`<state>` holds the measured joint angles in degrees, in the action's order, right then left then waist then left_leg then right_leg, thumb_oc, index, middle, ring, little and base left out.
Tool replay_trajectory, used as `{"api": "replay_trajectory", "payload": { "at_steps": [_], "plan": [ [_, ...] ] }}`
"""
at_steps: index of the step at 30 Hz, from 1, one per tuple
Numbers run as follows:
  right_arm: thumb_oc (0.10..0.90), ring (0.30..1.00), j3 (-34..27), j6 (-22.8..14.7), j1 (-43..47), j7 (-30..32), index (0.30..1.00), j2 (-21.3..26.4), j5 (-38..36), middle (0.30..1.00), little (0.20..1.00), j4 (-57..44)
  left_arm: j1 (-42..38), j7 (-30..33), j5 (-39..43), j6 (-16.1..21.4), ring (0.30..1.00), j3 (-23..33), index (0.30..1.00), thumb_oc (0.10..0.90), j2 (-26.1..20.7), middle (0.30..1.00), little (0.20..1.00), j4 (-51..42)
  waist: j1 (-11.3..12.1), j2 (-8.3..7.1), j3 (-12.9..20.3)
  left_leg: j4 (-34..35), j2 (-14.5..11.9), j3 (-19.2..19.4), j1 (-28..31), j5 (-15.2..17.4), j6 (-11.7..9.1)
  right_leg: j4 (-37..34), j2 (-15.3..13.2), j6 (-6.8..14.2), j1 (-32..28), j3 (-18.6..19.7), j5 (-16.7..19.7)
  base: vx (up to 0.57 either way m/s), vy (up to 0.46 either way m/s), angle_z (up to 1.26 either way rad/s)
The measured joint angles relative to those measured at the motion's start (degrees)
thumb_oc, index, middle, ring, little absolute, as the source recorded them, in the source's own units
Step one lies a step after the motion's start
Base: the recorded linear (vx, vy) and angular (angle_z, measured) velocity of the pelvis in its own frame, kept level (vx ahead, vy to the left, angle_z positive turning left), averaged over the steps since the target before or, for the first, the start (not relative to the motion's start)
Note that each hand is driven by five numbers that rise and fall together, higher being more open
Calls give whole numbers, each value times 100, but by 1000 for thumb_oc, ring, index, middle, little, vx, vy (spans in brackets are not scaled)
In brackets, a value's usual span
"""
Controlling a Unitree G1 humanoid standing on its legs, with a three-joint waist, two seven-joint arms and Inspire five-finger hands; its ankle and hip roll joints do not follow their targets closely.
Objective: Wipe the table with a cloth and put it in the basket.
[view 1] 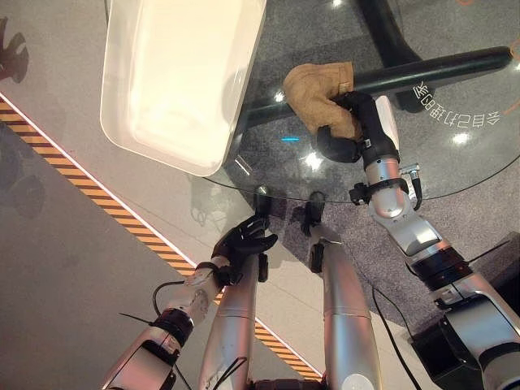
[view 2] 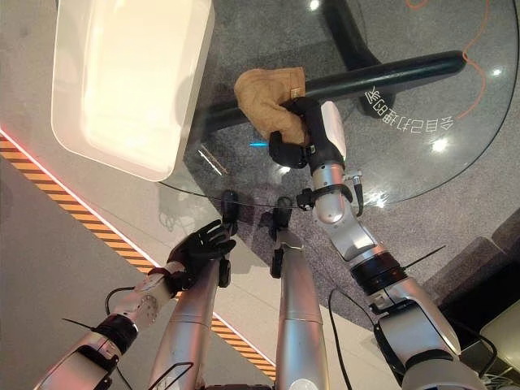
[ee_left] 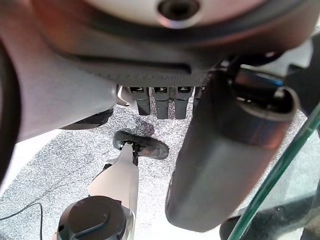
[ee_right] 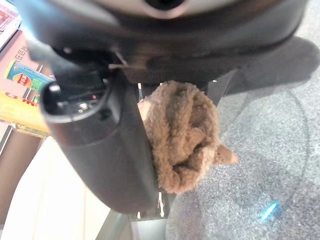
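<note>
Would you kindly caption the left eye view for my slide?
Right hand grips tan cloth on glass table, beside white basket.

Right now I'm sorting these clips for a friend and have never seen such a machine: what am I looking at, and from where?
It is a two-legged humanoid robot with two silver arms ending in dark hands. Two pictures come from cameras in its head, looking down; the other two sit on its wrists, peering past each hand. Before it is a round glass table with a white basket on its left part. The right hand is curled round a crumpled tan cloth over the glass; the right wrist view shows the cloth bunched against that hand. The left hand hangs by the table's near edge, fingers relaxed, holding nothing.
</note>
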<state>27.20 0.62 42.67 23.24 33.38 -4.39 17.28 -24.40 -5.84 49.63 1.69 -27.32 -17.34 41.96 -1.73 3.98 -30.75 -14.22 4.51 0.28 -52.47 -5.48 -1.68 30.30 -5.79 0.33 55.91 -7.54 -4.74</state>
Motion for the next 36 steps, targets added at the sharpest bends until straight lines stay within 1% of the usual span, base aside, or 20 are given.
{"api": "replay_trajectory", "payload": {
  "at_steps": [4, 8, 12, 22, 30, 32, 36],
  "plan": [
    [100, 300, 20, 2, 11, -100, 300, 6, 63, 300, 200, -13, 0, 2, -1, -4, 900, 0, 900, 800, -1, 900, 900, -5, -1, 0, 0, 0, 0, -3, -4, 0, 0, 1, -1, 1, 0, -4, -1, 0, 0, 0],
    [100, 300, 168, 24, 42, -317, 300, 57, 206, 300, 200, -75, 0, 3, -2, -6, 900, 0, 900, 800, -2, 900, 900, -15, -1, 0, 0, -6, 0, -8, -5, -1, 0, 1, 0, 2, 0, -10, -1, 0, 0, 0],
    [100, 300, 319, 20, 53, -328, 300, 43, 213, 300, 200, -91, -8, 3, -3, -7, 900, 0, 900, 800, -6, 900, 900, -17, 1, 0, 0, -67, 0, -20, -27, -1, 1, 6, -1, 3, 0, -23, -2, -14, -37, 1],
    [100, 300, 442, 23, 6, -273, 300, -13, 211, 300, 200, -89, -12, 1, 2, -9, 900, 0, 900, 800, -3, 900, 900, -27, 8, -1, -1, -80, 23, -77, -31, -2, -1, 41, -27, 2, -25, -72, -2, -5, -7, 2],
    [100, 300, 438, 95, -201, -183, 300, -103, 209, 300, 200, -90, -11, -2, 24, -61, 900, -3, 900, 800, 6, 900, 900, -11, 7, -11, -6, -84, 41, -98, 107, -39, 2, 46, -33, 2, -152, -94, -1, -12, -9, 1],
    [100, 300, 443, 135, -355, -176, 300, -117, 198, 300, 200, -90, 8, -9, 25, -131, 900, -15, 900, 800, 8, 900, 900, 2, 7, -15, -6, -69, 44, -104, 230, -22, -21, 36, -32, 2, -279, -103, -3, -61, -35, 2],
    [100, 300, 434, 144, -639, -171, 300, -116, 143, 300, 200, -90, 90, -18, 39, -129, 900, 8, 900, 800, 19, 900, 900, 65, -6, -29, -8, 12, 44, -103, 441, -1, 3, -6, -31, 6, -481, -109, -4, -55, -25, 0]
  ]
}}
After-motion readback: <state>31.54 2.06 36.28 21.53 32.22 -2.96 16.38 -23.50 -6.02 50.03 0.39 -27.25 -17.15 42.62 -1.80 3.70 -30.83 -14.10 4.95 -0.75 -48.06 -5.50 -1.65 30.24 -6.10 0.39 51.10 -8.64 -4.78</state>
